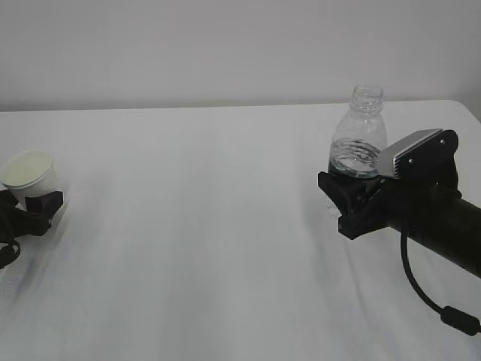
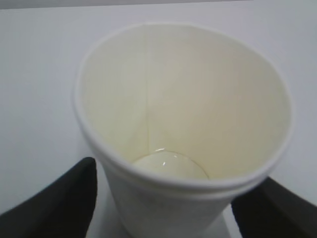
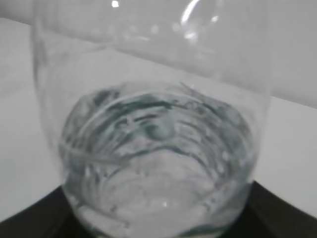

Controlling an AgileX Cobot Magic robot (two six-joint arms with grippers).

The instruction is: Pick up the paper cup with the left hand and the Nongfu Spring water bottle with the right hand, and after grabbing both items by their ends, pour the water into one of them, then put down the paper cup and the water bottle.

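Left side: our left gripper is closing around the paper cup low on its body, one dark finger on each side of the wall in the left wrist view.
Cup place: far to the left of the water bottle, at the left edge of the white table, upright or only slightly tilted.
Cup inside: pale cream wall with one vertical seam; at the bottom we see a small shiny patch, perhaps a little water, but the view is too soft to be sure.
Right side: our right gripper is closed around the lower part of the Nongfu Spring water bottle, fingers on both sides of it.
Bottle place: upright at the right side of the table, its open threaded neck on top.
Bottle content: clear water fills only the lower part, seen through the ribbed wall in the right wrist view.
Cable: a black cable hangs below the right arm.
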